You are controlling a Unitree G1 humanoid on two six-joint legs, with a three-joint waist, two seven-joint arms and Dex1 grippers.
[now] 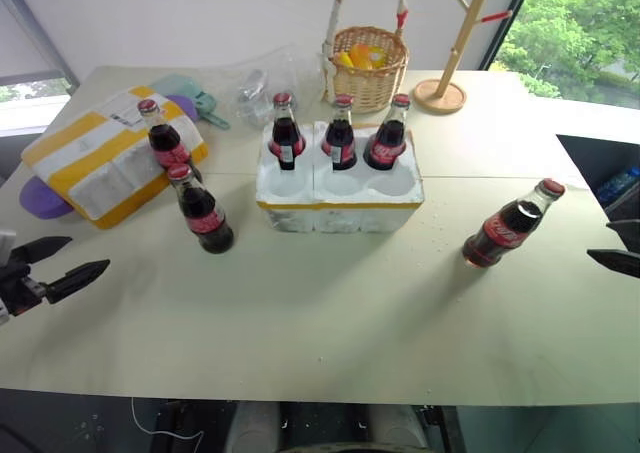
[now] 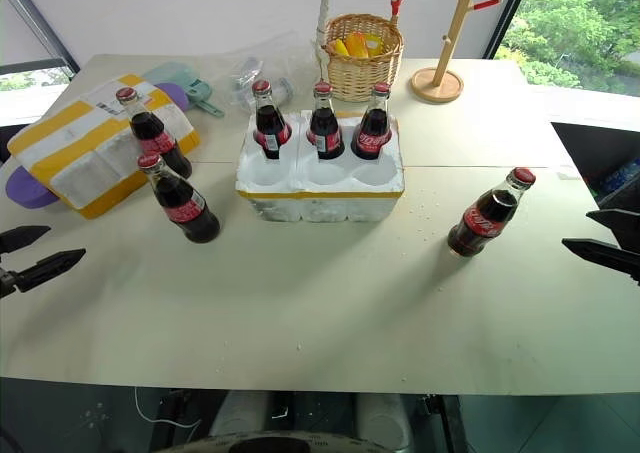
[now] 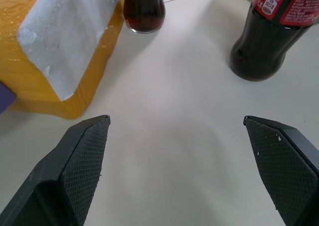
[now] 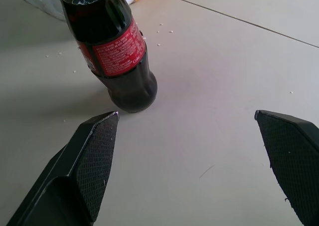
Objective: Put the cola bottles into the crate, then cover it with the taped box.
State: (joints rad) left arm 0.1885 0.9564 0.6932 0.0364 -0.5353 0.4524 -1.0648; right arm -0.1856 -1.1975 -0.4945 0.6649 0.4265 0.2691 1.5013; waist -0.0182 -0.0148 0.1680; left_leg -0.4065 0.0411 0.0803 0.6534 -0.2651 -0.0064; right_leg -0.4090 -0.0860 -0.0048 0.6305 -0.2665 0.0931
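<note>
The white foam crate sits mid-table with three cola bottles upright in its back wells; its front wells are empty. Two more bottles stand to its left, the farther one right against the taped box, which lies at the far left. Another bottle stands alone on the right. My left gripper is open at the left table edge, short of the nearer left bottle. Open too, my right gripper hovers at the right edge, apart from the lone bottle.
A wicker basket and a wooden stand are behind the crate. A clear plastic bag and a teal scoop lie at the back left. A purple object pokes out from under the taped box.
</note>
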